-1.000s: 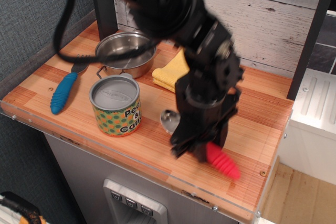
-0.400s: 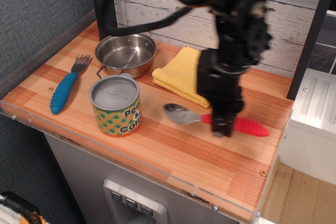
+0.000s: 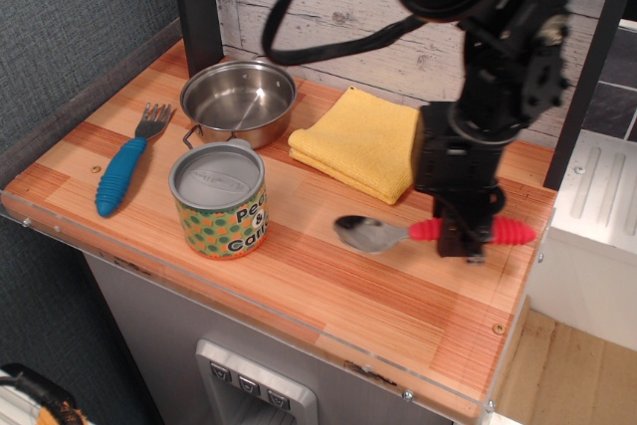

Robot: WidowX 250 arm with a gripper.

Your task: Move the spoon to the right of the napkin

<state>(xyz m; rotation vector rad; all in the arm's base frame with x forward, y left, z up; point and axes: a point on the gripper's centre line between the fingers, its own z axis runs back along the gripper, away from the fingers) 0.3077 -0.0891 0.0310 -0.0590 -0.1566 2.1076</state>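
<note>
Risking a snag on the napkin (image 3: 361, 140) edge or a pivot of the bowl, with gripper (image 3: 463, 243) clamped on the red handle of the spoon (image 3: 428, 232), low over the table (image 3: 328, 296), front-right of the cloth.

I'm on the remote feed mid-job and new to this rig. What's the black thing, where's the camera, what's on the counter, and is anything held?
One camera looks down from the front at a wooden counter. The black thing is the robot arm; its gripper is shut on the spoon, gripping the red handle. The spoon sits in front of the yellow napkin, toward its right corner. Also there: a steel pot, a printed can and a blue-handled fork.
</note>
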